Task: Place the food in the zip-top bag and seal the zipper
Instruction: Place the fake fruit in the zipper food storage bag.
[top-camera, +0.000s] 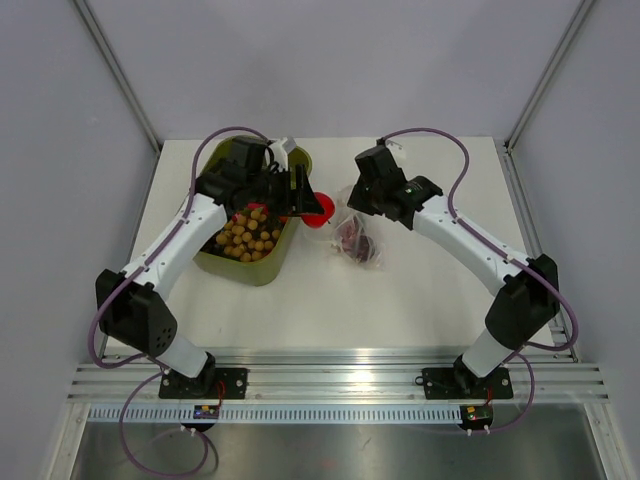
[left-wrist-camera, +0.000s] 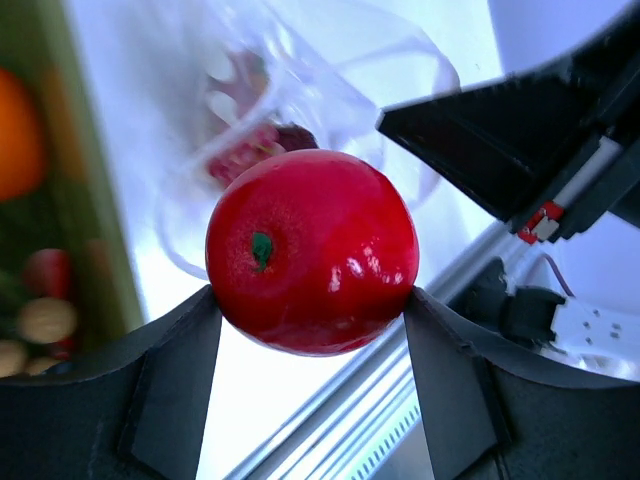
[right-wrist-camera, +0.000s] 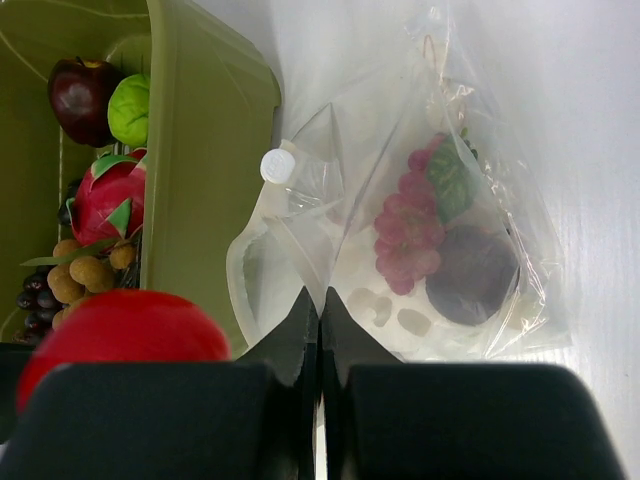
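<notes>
Jaws of the left gripper (left-wrist-camera: 310, 300) stand wide, clamped on a red apple (left-wrist-camera: 312, 250) held just short of the mouth of the bag (right-wrist-camera: 350, 140), which lies beside the green tub (right-wrist-camera: 210, 150). The right gripper (right-wrist-camera: 320, 312) is closed flat on the bag's lip, seemingly to keep it open. Grapes (right-wrist-camera: 405, 225) sit inside. The zipper is too faint to trace.

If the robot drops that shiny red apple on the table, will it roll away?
Probably yes. The apple looks round and smooth, so it would likely roll. Its glossy skin may be slippery, yet the left hand pinches it at its widest part, which should hold.
</notes>
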